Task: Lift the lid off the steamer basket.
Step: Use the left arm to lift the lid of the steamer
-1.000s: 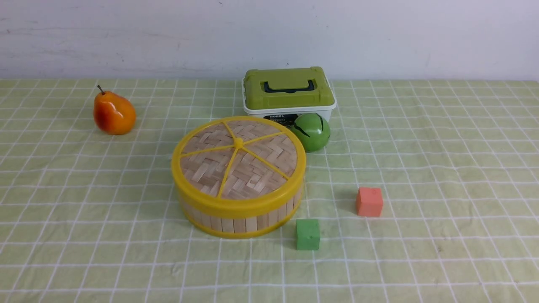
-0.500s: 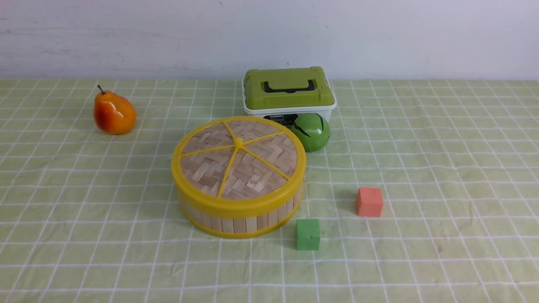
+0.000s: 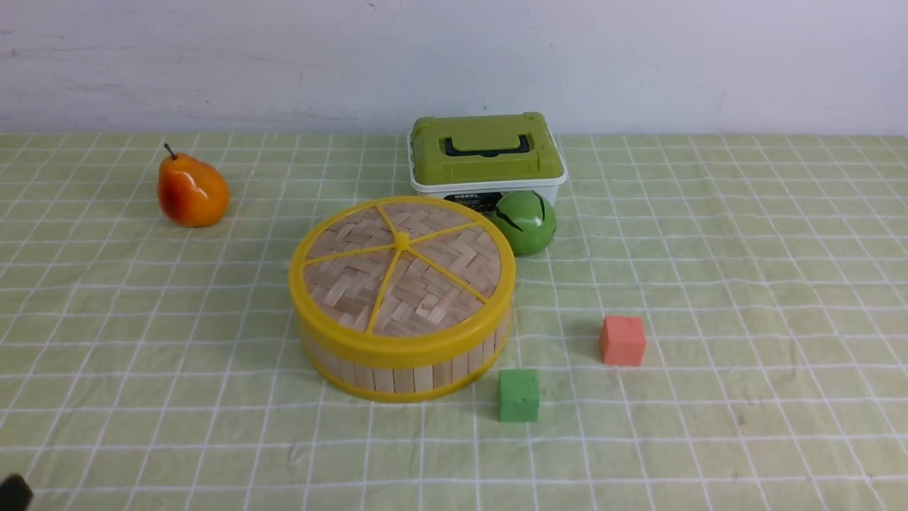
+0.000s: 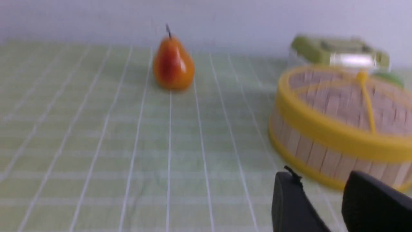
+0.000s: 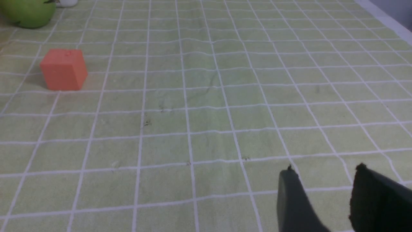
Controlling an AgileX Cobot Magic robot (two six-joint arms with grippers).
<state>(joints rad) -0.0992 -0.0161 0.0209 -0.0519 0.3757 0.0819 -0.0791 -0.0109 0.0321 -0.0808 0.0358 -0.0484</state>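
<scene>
That lid [image 3: 401, 273] looked light and stiff, I'd pinch its yellow rim. The left pincer [image 4: 322, 176] and right pincer [image 5: 324, 168] sat spread.

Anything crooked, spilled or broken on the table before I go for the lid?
Nothing stands out: the lid sits flat and even on the steamer basket, and nothing is tipped or spilled.
</scene>
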